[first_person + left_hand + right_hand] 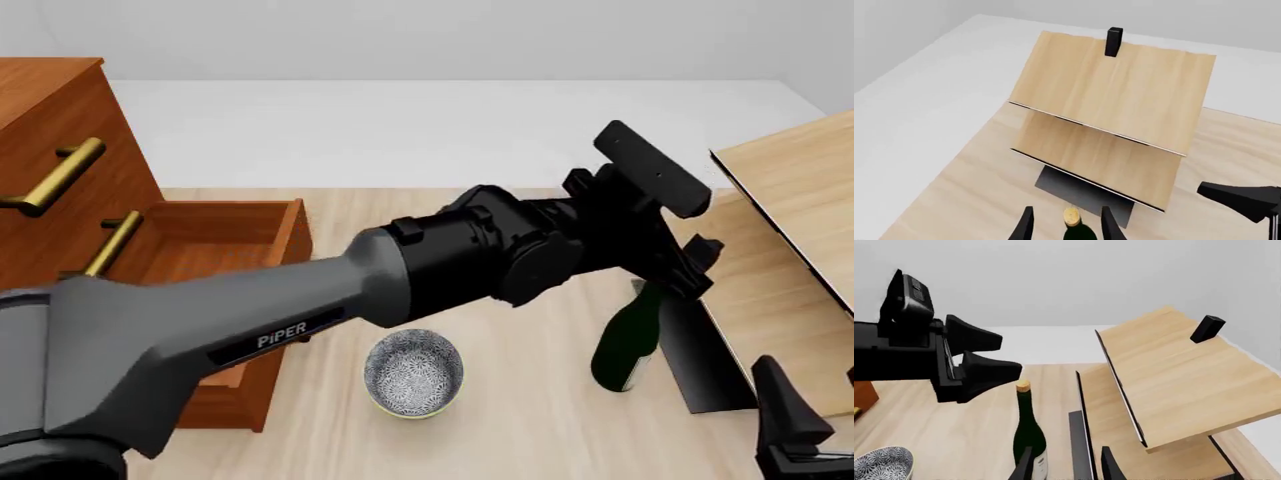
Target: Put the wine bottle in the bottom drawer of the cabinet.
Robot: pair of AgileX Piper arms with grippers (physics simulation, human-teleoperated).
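From my remote station, the front view shows the wine bottle standing upright on the pale-wood table, to the right of centre, just beside the dark base panel of the light pale-wood shelf unit. The bottle is dark green glass, broad in the body and narrowing to a long slim neck. In the right wrist view I see its tan cork top and a pale label low on the body.

The left gripper reaches across the table from the left and sits at the level of the bottle's neck. In the right wrist view its two black fingers are spread apart and end just short of the cork, not touching it. In the left wrist view I see the cork between the two fingertips with a gap on either side, so this gripper is released and holds nothing.

The right gripper shows at the lower right corner of the front view, near the shelf unit and apart from the bottle. In its own wrist view the fingertips stand separated with nothing between them.

The cabinet, reddish-brown with brass bar handles, stands at the far left. Its bottom drawer is pulled out, with the inside partly hidden behind the left arm. A patterned grey-white bowl sits on the table between drawer and bottle, well apart from the bottle.
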